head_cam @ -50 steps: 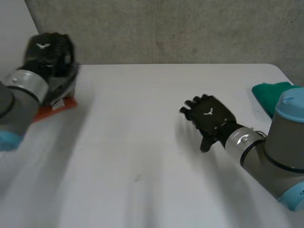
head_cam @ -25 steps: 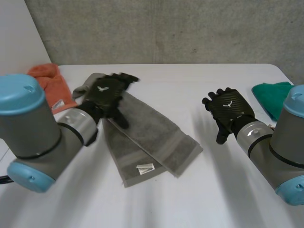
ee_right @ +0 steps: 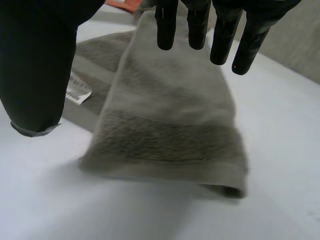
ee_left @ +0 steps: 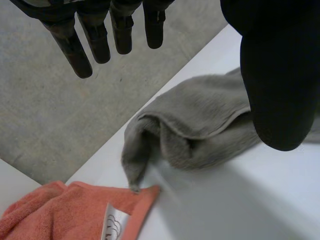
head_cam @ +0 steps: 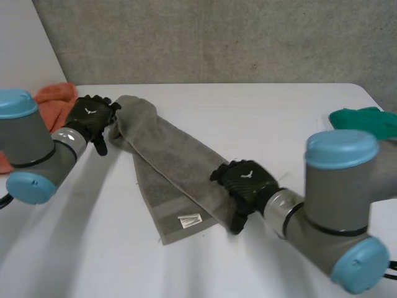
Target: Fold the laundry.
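Observation:
A grey towel [head_cam: 170, 158] lies loosely folded lengthwise on the white table [head_cam: 260, 118], running from far left to near right, with a white label [head_cam: 190, 219] at its near edge. My left hand [head_cam: 92, 118] is open beside the towel's bunched far-left end [ee_left: 195, 130], its fingers [ee_left: 75, 50] straight and holding nothing. My right hand [head_cam: 245, 181] is open at the towel's near-right end [ee_right: 165, 125]. Its fingers [ee_right: 220, 35] are straight above the cloth and its thumb [ee_right: 35, 65] stands off to the side near the label [ee_right: 77, 92].
An orange cloth [head_cam: 53, 99] with a white label [ee_left: 112, 227] lies at the table's far-left edge, just behind my left hand. A green cloth [head_cam: 366, 119] sits at the far-right edge. A grey wall rises behind the table.
The grey towel came onto the table with my left hand, which opened and drew back to its far-left end. My right hand moved left and nearer, onto the towel's near-right end.

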Motion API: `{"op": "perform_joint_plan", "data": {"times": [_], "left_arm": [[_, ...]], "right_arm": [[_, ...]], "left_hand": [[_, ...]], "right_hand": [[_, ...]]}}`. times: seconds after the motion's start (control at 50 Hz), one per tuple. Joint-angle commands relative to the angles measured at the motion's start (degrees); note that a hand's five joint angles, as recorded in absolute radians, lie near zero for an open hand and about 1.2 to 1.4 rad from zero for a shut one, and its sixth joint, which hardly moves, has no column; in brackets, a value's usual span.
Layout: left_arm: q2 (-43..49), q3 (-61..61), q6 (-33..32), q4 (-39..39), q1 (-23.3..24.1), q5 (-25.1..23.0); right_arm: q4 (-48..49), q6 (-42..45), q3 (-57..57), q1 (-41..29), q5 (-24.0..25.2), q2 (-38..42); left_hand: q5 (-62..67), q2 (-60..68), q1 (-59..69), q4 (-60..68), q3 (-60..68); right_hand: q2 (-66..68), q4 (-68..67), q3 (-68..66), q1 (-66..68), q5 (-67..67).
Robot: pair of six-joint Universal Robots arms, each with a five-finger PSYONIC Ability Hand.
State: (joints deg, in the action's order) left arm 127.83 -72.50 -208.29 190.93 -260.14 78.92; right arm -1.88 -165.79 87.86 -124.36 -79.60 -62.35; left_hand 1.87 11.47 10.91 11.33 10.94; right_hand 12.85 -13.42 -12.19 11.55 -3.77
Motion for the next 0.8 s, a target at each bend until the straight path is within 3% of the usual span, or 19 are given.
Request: {"op": "perform_joint_plan", "data": {"times": [0.02, 0.18, 0.4, 0.62, 0.74, 0.8], "left_arm": [[7.9, 8.2, 0.1, 0.2, -2.6, -7.4], [14.2, 14.6, 0.0, 1.2, -2.7, -11.7], [17.5, 18.7, 0.0, 1.3, -2.0, -12.2], [16.0, 17.0, 0.2, 1.3, -1.4, -11.7], [14.0, 14.7, 0.2, 1.3, -1.4, -11.9], [13.1, 13.8, 0.3, 1.3, -1.4, -11.9]], "right_arm": [[2.1, 0.6, -1.3, -3.3, -5.3, 4.0], [4.6, 0.6, -1.1, -5.1, -6.3, 4.3], [7.8, 2.7, -2.4, -5.5, -8.5, 6.9], [8.4, 7.2, -5.0, -5.2, -9.5, 10.3], [9.2, 7.3, -6.5, -5.1, -9.7, 11.2], [10.5, 7.3, -7.3, -5.1, -10.0, 11.3]], "left_hand": [[-1.9, -1.5, -0.9, -1.3, -0.9], [-1.2, -0.7, -0.2, -0.6, -0.2], [2.4, 2.8, 3.3, 2.9, 3.3], [1.9, 2.3, 2.8, 2.4, 2.8], [1.4, 1.8, 2.3, 1.9, 2.3], [1.2, 1.6, 2.2, 1.7, 2.1]], "right_hand": [[-2.8, 3.4, 2.2, -1.6, 3.8], [-2.8, 3.4, 2.2, -1.6, 3.8], [1.9, -1.4, -2.6, 3.2, -1.0], [17.2, -16.7, -17.9, 18.5, -16.3], [38.2, -37.7, -38.9, 39.5, -37.3], [42.5, -41.9, -43.1, 43.8, -41.6]]}}
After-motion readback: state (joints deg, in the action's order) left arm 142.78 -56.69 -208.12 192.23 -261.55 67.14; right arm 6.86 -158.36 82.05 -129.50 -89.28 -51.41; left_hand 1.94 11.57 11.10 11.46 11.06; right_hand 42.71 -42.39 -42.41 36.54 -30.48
